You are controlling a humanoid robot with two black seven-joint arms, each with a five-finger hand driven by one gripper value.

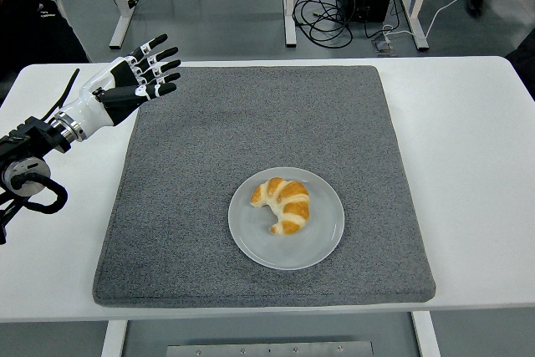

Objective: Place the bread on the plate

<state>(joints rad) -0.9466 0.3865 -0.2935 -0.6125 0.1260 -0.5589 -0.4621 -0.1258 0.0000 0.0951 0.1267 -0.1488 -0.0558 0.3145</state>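
Bread [282, 204] sits on the plate [322, 240] mid-mat, left hand [134, 81] fingers spread and empty over the mat's far-left corner, well apart — looks done, main risk I'd guess is a stray swing back nudging the plate.

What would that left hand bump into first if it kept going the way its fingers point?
Probably nothing on the table: the left hand points up and right, over the gray mat's far left corner toward the floor beyond. The croissant lies well off that line. Depth is unclear.
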